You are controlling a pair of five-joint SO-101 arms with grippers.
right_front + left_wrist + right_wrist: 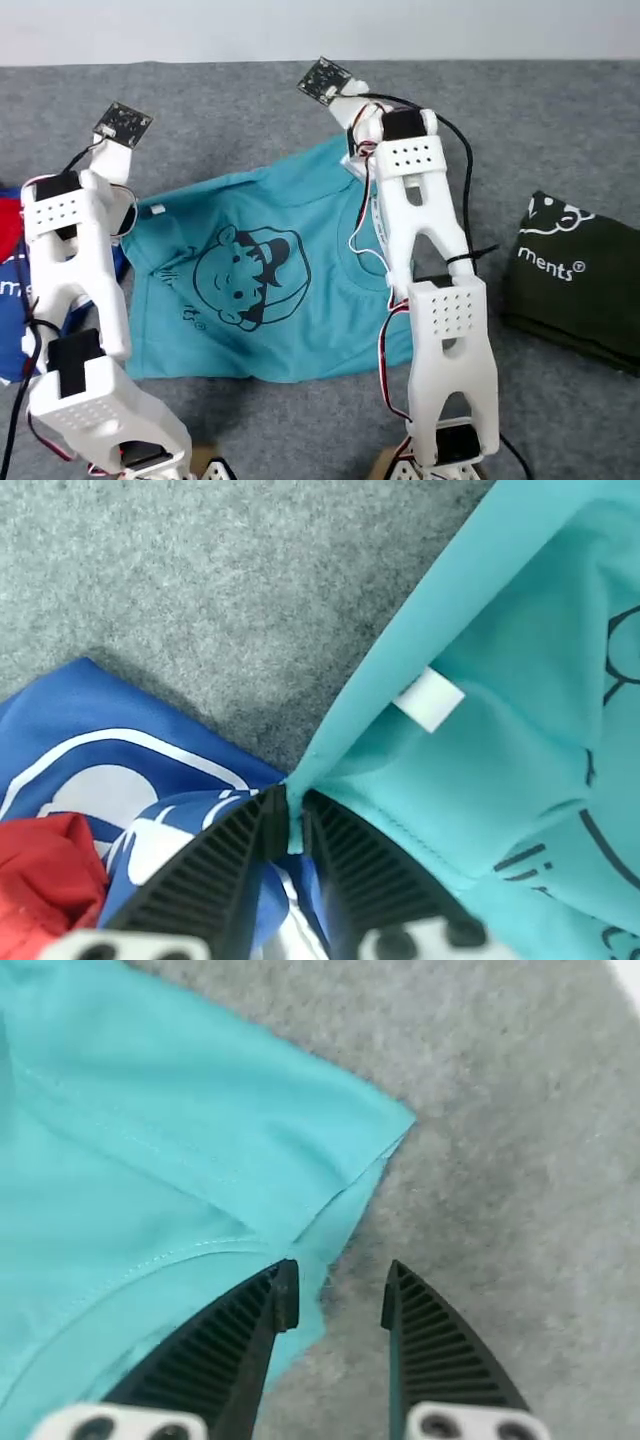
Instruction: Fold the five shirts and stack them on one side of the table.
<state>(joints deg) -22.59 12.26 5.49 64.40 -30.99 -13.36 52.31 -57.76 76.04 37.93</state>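
Note:
A teal shirt point(255, 280) with a cartoon face print lies spread on the grey table point(230, 110). My left gripper point(288, 818) is shut on the teal shirt's point(500, 740) side corner, close to a white tag point(428, 700); in the high view that gripper point(130, 222) sits at the shirt's left edge. My right gripper point(340, 1295) is open at the far right corner of the teal shirt point(180, 1170), one finger over the hem and the other over bare table. In the high view it point(357, 165) is at the shirt's upper right corner.
A folded dark green shirt point(580, 275) lies at the right edge. A blue shirt point(120, 770) and a red one point(45, 865) lie bunched at the left, right under my left gripper. Bare grey table point(520, 1130) stretches beyond the teal shirt.

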